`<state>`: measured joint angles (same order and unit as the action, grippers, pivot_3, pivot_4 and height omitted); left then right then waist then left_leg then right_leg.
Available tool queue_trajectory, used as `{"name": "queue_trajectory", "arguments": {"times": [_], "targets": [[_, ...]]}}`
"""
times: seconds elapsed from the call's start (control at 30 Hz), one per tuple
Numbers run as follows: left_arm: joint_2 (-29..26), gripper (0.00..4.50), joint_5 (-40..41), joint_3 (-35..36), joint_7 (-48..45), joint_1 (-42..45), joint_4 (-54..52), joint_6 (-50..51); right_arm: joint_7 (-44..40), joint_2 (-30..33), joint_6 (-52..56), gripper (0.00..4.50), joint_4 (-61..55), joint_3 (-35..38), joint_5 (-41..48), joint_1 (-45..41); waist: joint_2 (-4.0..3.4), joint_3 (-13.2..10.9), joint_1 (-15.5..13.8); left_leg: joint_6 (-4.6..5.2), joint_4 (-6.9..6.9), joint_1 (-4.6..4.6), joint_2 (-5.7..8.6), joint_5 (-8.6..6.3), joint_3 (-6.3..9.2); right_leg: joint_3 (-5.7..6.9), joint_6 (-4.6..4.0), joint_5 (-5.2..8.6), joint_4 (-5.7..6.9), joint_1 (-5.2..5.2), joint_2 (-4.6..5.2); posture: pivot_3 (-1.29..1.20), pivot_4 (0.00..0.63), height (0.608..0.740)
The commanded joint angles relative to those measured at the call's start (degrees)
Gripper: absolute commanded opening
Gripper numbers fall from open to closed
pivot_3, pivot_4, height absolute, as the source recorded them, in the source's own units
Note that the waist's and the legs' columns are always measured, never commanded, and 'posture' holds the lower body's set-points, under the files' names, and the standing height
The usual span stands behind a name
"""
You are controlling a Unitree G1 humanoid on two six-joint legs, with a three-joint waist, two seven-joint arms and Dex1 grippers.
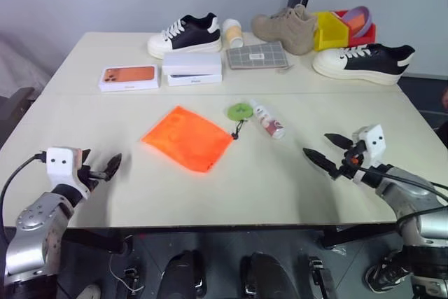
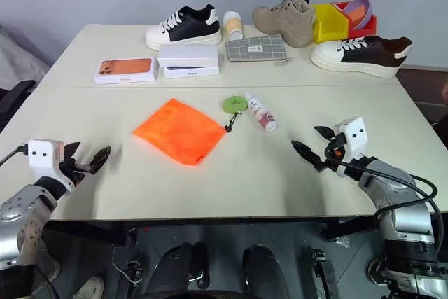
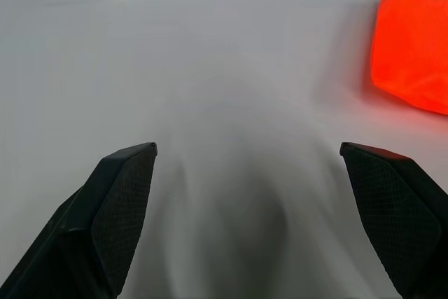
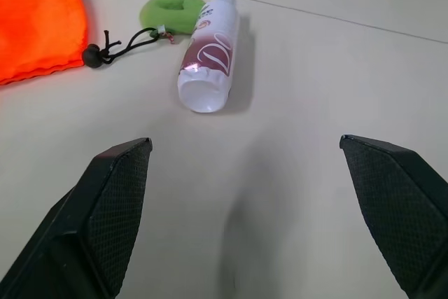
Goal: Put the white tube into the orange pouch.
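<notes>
On your desk (image 1: 210,194), behind the green disc (image 1: 240,110), sit two phone boxes (image 1: 128,78), a checked wallet (image 1: 256,55), a cup (image 1: 233,33), three shoes (image 1: 185,34) and coloured bins (image 1: 343,27).

Cream table (image 1: 84,103) carries: orange pouch (image 1: 187,138), green disc (image 1: 239,110), white tube (image 1: 268,121), phone boxes (image 1: 128,78), three sneakers (image 1: 185,34), checked wallet (image 1: 256,55), cup (image 1: 232,33), bins (image 1: 334,29).
</notes>
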<state>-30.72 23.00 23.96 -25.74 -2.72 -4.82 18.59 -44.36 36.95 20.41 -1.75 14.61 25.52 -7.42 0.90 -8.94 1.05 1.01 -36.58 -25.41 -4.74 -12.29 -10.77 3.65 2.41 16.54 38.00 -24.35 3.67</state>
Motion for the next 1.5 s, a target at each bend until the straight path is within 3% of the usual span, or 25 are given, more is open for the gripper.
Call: {"name": "queue_trajectory", "arguments": {"times": [0.03, 0.27, 0.53, 0.67, 0.9, 1.1, 1.3, 1.5], "targets": [[-0.6, 4.5, -0.1, 1.7, 0.3, -0.3, -1.6, -0.7, 0.0, -0.1, -1.0, 4.46, -1.4, 0.5, 0.3, -1.3, 0.0, 0.0, 0.0, 0.0, 0.0, 0.0, 0.0, 0.0, 0.0, 0.0, 0.0, 0.0, 0.0, 0.0, 0.0, 0.0, 0.15, 0.74], [-0.4, 4.5, 1.8, 1.4, 0.1, 0.6, -4.4, 0.9, 0.5, -0.6, -1.4, 4.46, -1.0, 0.5, 0.1, -2.0, 0.0, 0.0, 0.0, 0.0, 0.0, 0.0, 0.0, 0.0, 0.0, 0.0, 0.0, 0.0, 0.0, 0.01, 0.0, 0.0, 0.15, 0.74], [-1.1, 4.5, 3.1, -6.3, -0.6, 6.4, -16.5, 7.7, 0.8, -1.3, -1.4, 4.46, -1.8, -0.3, -0.1, -2.5, 0.0, 0.0, -0.2, 0.0, -0.01, 0.0, 0.02, 0.01, -0.01, 0.01, 0.01, -0.01, 0.01, 0.16, 0.0, 0.0, 0.15, 0.74], [-2.0, 4.5, -0.3, -18.1, -2.0, 12.1, -21.9, 11.3, 0.8, -1.3, -0.8, 4.46, -4.7, 0.2, 0.6, -1.3, 0.0, 0.0, -0.3, 0.11, -0.01, 0.0, 0.04, 0.08, -0.04, 0.01, 0.05, -0.02, 0.01, 0.18, -0.05, 0.0, 0.15, 0.74], [-1.0, 4.5, -13.7, -41.0, -0.8, 23.7, -23.6, 18.6, -2.8, 0.0, 2.6, 4.46, -13.8, -2.4, 3.5, 2.1, 0.0, 0.0, -0.2, 0.14, -0.01, 0.03, 0.05, 0.13, -0.04, -0.03, 0.26, -0.12, 0.04, 0.18, -0.14, 0.0, 0.15, 0.74], [-1.1, 4.5, -23.5, -51.1, -0.1, 29.2, -22.4, 24.0, -2.3, -0.3, 2.8, 4.46, -15.3, -4.5, 3.0, 2.3, 0.02, 0.0, -0.2, 0.15, -0.04, 0.02, 0.05, 0.13, -0.03, -0.04, 0.25, -0.11, 0.05, 0.16, -0.16, 0.0, 0.15, 0.74], [-1.1, 4.5, -28.6, -51.5, 1.3, 29.1, -22.8, 29.4, -2.2, -0.6, 2.3, 4.46, -15.3, -5.6, 2.9, 2.6, 0.02, 0.0, -0.3, 0.18, -0.1, 0.0, 0.05, 0.13, 0.01, -0.04, 0.24, -0.1, 0.06, 0.16, -0.15, 0.0, 0.15, 0.74], [-0.2, 4.5, -27.9, -45.3, 2.1, 25.7, -24.1, 33.8, -2.2, -0.6, 1.8, 4.46, -14.5, -6.0, 2.7, 2.2, 0.03, 0.0, -0.3, 0.19, -0.14, -0.01, 0.03, 0.13, 0.03, -0.03, 0.24, -0.1, 0.08, 0.17, -0.14, 0.0, 0.15, 0.74]]}}
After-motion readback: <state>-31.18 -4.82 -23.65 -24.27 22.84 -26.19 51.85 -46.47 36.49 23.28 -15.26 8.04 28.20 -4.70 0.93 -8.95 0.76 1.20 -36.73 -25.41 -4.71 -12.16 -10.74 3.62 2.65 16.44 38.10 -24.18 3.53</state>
